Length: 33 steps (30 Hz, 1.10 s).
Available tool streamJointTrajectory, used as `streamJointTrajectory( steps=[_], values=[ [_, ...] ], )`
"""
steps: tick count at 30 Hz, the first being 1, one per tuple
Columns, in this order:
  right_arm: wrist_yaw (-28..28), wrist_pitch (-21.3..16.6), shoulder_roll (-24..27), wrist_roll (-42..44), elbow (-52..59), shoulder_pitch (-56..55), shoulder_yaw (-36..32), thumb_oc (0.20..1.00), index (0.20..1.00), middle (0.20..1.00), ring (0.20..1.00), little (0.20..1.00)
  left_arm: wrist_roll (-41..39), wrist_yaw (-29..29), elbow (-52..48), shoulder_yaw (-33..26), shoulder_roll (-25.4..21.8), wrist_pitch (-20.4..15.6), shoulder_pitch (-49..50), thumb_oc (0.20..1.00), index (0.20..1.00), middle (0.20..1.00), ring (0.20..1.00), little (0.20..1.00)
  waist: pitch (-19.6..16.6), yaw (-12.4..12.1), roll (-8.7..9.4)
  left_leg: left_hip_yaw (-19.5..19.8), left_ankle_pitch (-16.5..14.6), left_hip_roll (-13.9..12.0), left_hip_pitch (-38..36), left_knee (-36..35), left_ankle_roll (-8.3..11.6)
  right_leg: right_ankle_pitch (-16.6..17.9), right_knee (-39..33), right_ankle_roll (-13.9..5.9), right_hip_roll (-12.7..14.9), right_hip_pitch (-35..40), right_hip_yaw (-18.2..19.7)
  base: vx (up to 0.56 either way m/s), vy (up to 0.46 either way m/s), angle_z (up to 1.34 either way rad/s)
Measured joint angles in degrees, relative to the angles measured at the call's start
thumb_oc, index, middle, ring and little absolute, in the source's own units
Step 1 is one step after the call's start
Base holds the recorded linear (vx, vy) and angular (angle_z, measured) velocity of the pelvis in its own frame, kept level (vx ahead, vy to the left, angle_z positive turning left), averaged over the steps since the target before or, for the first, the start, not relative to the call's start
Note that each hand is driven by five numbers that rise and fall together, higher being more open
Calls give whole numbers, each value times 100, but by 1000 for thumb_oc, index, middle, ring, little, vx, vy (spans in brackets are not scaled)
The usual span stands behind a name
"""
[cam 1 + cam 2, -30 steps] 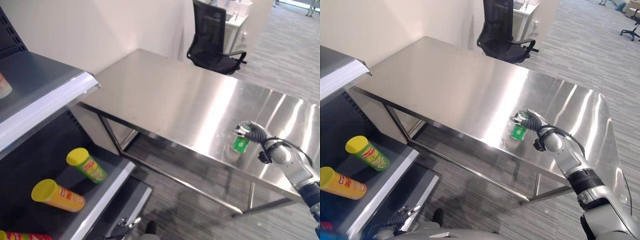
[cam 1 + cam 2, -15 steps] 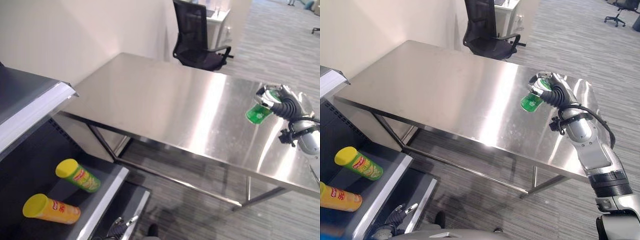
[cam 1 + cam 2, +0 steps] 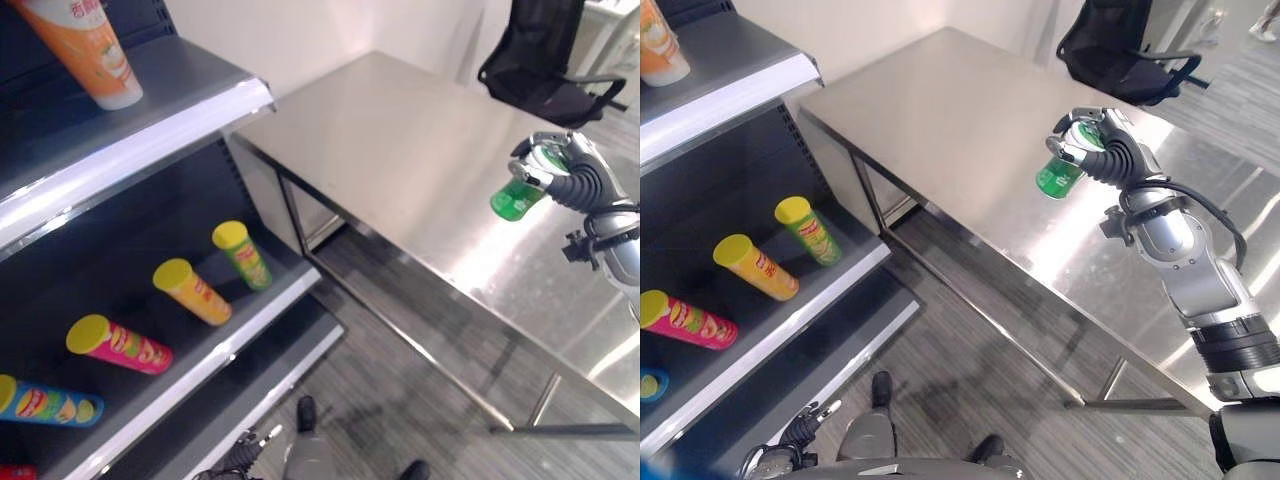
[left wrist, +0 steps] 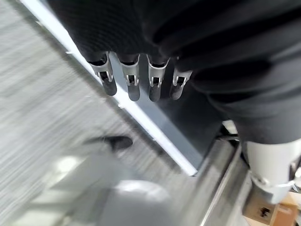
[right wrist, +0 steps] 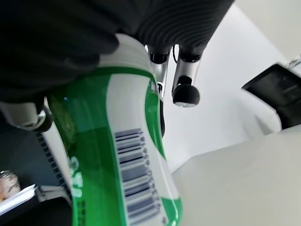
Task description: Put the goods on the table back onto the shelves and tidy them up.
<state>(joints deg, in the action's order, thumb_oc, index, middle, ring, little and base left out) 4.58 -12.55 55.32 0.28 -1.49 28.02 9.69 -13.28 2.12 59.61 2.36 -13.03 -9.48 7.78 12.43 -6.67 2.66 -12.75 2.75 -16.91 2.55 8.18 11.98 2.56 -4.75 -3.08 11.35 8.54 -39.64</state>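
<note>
Your right hand (image 3: 1110,150) is curled round the green bottle (image 3: 1058,174), holding it in the air above the steel surface (image 3: 970,110), off the metal, near the surface's far end by the black office chair (image 3: 1118,50). In the right wrist view the bottle's (image 5: 117,160) green and white label with a barcode runs along the palm, fingers (image 5: 184,80) wrapped over it.

Your left hand (image 4: 136,77) hangs low with fingers straight and relaxed, holding nothing, beside the bottom edge of the shelf unit (image 3: 140,140).

On the shelf unit, next to the surface: an orange cup-shaped pack (image 3: 85,50) stands upright on the upper shelf. The lower shelf has tubes standing upright, lids on top: green tube (image 3: 242,254) nearest the surface, then yellow-orange tube (image 3: 190,290), pink tube (image 3: 118,344), blue tube, and a red tube farthest from it. They are apart from each other, not touching.
</note>
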Motion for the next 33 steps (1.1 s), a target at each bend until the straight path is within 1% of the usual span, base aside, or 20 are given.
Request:
streamJointTrajectory(
  steps=[1,2,3,4,5,6,7,8,9,12,13,14,16,19,21,22,24,25,29,33],
  values=[
    [12,2,24,-8,4,-21,8,200,200,200,200,200,-8,9,219,-105,71,14,-23,1000,1000,1000,1000,1000,-35,112,-65,-105,118,-51,-192,378,-163,7,140,-28,154,112,-74,-108,0,77],
    [32,-3,203,-11,26,-90,27,200,200,200,200,200,-10,2,245,-81,226,13,-54,1000,1000,1000,1000,1000,-102,301,-328,-101,460,103,-427,293,-437,-95,1099,-31,596,-65,-90,-113,-10,116],
    [32,-3,316,-18,66,-196,23,200,200,200,200,200,-12,5,170,-35,275,-2,-152,1000,1000,1000,1000,1000,-238,520,-550,-103,520,138,-411,-18,-501,-574,1845,-304,751,-570,-118,-141,23,115],
    [16,-7,330,-22,114,-164,35,200,200,200,200,200,-14,10,-8,-46,229,-50,-227,1000,1000,1000,1000,1000,-290,556,-637,-142,642,75,-361,-338,-660,-824,1853,-392,425,-989,-86,-221,52,88],
    [4,-25,337,-28,144,-129,17,200,200,200,200,200,1,17,-118,-56,46,-89,-387,1000,1000,1000,1000,1000,-294,504,-624,-96,793,141,-218,-639,-826,-708,1258,-244,-107,-1230,-64,-217,129,138],
    [15,-58,339,-27,171,-394,-266,200,200,200,200,200,10,-7,-64,-38,-158,-54,-642,1000,1000,1000,1000,1000,-360,784,-398,-34,1111,424,-52,-1053,-817,-451,248,-90,-481,-1092,-84,-182,163,270],
    [9,-17,516,-31,197,-800,-701,200,200,200,200,200,77,-28,-96,10,-313,-55,-927,1000,1000,1000,1000,1000,-381,1088,8,-538,1184,912,-112,-1341,-766,217,-106,487,-180,-802,-351,-126,213,333],
    [26,101,562,-33,67,-985,-1049,200,200,200,200,200,100,-18,-130,114,20,-64,-971,1000,1000,1000,1000,1000,-449,1020,-396,-1358,733,469,-173,-1067,-554,331,91,461,-266,-744,-794,-112,234,251],
    [36,140,463,-35,99,-1065,-1176,200,200,200,200,200,116,-88,-280,373,17,-81,-803,1000,1000,1000,1000,1000,-550,902,-461,-1843,476,319,-303,-871,-396,191,253,385,-157,-714,-837,-104,254,122],
    [46,134,332,-75,112,-1373,-1418,200,200,200,200,200,165,-126,-341,431,-12,27,-391,1000,1000,1000,1000,1000,-589,746,-558,-1871,362,381,-783,-1276,-228,279,443,240,86,-681,-915,-103,232,51],
    [75,171,188,-272,110,-1647,-1647,200,200,200,200,200,298,-127,-251,386,-90,88,-308,1000,1000,1000,1000,1000,-586,748,-541,-1652,152,543,-753,-1346,-455,311,662,189,294,-761,-936,-154,318,47],
    [78,229,-14,-298,95,-1864,-1622,200,200,200,200,200,333,-126,-240,387,-300,137,-152,1000,1000,1000,1000,1000,-593,764,-202,-1591,53,855,-761,-1344,-627,403,744,20,664,-760,-953,-140,276,42],
    [165,225,-326,-479,100,-1917,-1742,200,200,200,200,200,372,-137,-246,386,-527,137,-79,1000,1000,1000,1000,1000,-759,764,113,-1480,-76,1239,-713,-1344,-851,616,723,-307,1036,-748,-932,-111,280,31],
    [250,248,-406,-554,238,-1931,-1852,200,200,200,200,200,610,-198,-249,367,-756,135,-120,1000,1000,1000,1000,1000,-787,777,294,-1464,-241,1723,-761,-1348,-1147,910,579,-627,1443,-695,-728,-37,185,12],
    [254,245,-416,-660,406,-2138,-1987,200,200,200,200,200,742,-247,-250,324,-789,132,-109,1000,1000,1000,1000,1000,-755,807,329,-1453,-300,1829,-759,-1279,-1228,998,716,-661,1603,-693,-524,-11,57,11],
    [252,266,-422,-663,430,-2417,-2074,200,200,200,200,200,762,-248,-244,301,-740,135,-151,1000,1000,1000,1000,1000,-707,987,295,-1272,-280,1824,-793,-1296,-1289,998,1052,-684,1675,-743,-9,-34,-15,74],
    [237,253,-278,-672,586,-2913,-2239,200,200,200,200,200,797,-261,-234,401,-680,133,-304,1000,1000,1000,1000,1000,-577,1402,144,-829,-186,1704,-784,-1369,-1454,388,1297,-1170,1275,-865,2099,-28,-58,92],
    [233,268,-249,-692,584,-2969,-2391,200,200,200,200,200,809,-283,-137,421,-682,115,-400,1000,1000,1000,1000,1000,-521,1420,223,-844,-134,1657,-764,-1350,-1416,227,1160,-1223,1073,-962,2704,45,-102,39],
    [251,269,-238,-673,717,-3219,-3165,200,200,200,200,200,867,-294,-35,449,-643,113,-540,1000,1000,1000,1000,1000,-566,1568,485,-548,-83,1748,-708,-1375,-1263,231,216,-1039,720,-606,2899,45,-125,32],
    [255,221,103,-585,791,-2946,-3276,200,200,200,200,200,954,-300,-36,458,-356,88,-311,1000,1000,1000,1000,1000,-652,1497,270,-465,11,1382,-612,-1375,-1008,321,-115,-915,324,-508,2709,41,-118,6]
  ],
)
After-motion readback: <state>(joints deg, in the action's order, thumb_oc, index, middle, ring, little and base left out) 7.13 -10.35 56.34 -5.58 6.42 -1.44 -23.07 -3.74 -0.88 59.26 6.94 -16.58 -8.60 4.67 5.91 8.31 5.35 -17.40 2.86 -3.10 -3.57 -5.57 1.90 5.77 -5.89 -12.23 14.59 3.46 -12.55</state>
